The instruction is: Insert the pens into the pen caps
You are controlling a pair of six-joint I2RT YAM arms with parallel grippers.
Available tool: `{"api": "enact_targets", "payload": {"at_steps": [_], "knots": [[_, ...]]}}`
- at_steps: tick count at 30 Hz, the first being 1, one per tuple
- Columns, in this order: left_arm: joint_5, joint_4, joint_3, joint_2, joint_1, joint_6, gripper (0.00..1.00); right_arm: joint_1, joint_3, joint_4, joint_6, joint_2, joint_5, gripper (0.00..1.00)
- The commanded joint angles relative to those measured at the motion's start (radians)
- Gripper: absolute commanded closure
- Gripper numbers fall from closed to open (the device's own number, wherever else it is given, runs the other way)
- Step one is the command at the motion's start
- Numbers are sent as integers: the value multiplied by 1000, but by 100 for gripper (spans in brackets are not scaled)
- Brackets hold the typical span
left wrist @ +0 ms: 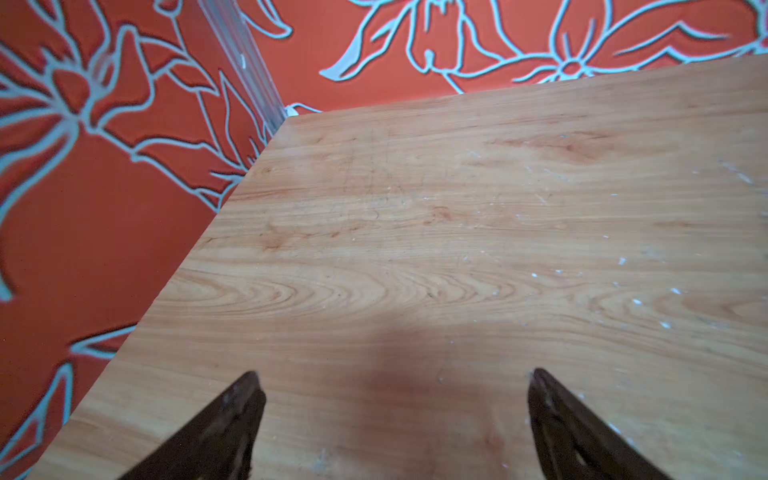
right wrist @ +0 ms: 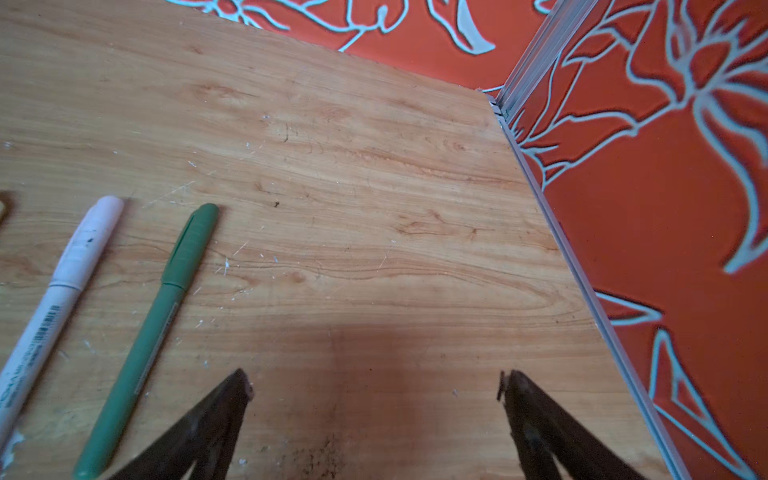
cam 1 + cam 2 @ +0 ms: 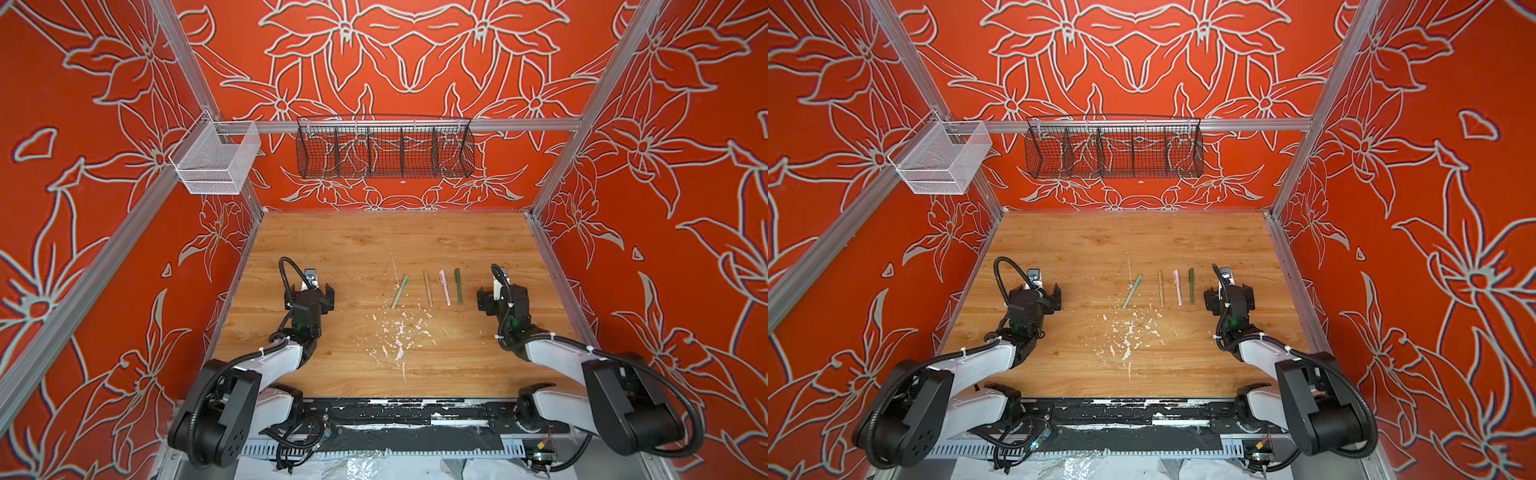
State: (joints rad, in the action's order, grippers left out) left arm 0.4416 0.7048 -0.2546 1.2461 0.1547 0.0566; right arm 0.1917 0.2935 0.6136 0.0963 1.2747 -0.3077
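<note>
**4 pens (image 3: 428, 288) in a row, 2 grippers standing wide and empty**

Count: 4 pens, 2 grippers, 1 wooden table (image 3: 332, 249), 2 wire baskets on the rails.

The pens lie flat on the table, side by side and apart from each other. From left to right in both top views they are the pale green pen (image 3: 400, 291), the tan pen (image 3: 428, 288), the pink pen (image 3: 444, 286) and the dark green pen (image 3: 458, 285). The pale green pen is tilted against the other 3, which run nearly parallel.

The right wrist view shows 2 caps seated on their pens, at the ends away from the robot: the pink cap (image 2: 93, 237) and the dark green cap (image 2: 195, 239). On the other 2 pens the top views are too small to show a cap seam.

The left gripper (image 3: 309, 291) has its jaws spread wide with only bare wood between them. It is well apart from the pale green pen, the nearest to it. The right gripper (image 3: 503, 291) is equally wide and grips nothing. The dark green pen lies just beside it, toward the middle of the table, not touching its fingers (image 2: 232, 399). All 4 pens lie between the 2 grippers, nearer the right one.

Writing: the pink pen's barrel carries a barcode (image 2: 43, 332) and a line of print, too blurred and cropped to read. The dark green pen has a pale printed strip along its barrel, also unreadable.

White paint flecks (image 3: 399, 332) are scattered on the wood just nearer the robot than the pens.
</note>
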Motion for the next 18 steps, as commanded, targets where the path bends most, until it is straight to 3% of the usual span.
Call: {"api": "enact_targets", "payload": {"at_steps": [1,3,5,7,9,12,15,17,18], "knots": [[-114,262,83,107,-65,-65,3,-15,-6,207,0,66,38,2],[-145,358,90,158,-76,-51,3,-29,-21,302,-17,115,20,2],[-197,215,36,129,-85,-50,3,-43,10,190,-31,86,40,3],[-317,71,-39,137,-120,-36,3,-65,32,187,-48,116,66,3],[-361,45,-63,151,-154,-60,3,-102,68,114,-79,123,109,3],[-377,34,-66,149,-176,-74,3,-142,63,124,-110,129,150,3],[-375,33,-66,148,-175,-74,3,-144,-22,330,-135,170,77,3],[-374,37,-64,148,-176,-74,3,-144,0,211,-148,125,57,3],[-374,35,-65,148,-175,-74,3,-142,-5,260,-141,150,57,3]]}}
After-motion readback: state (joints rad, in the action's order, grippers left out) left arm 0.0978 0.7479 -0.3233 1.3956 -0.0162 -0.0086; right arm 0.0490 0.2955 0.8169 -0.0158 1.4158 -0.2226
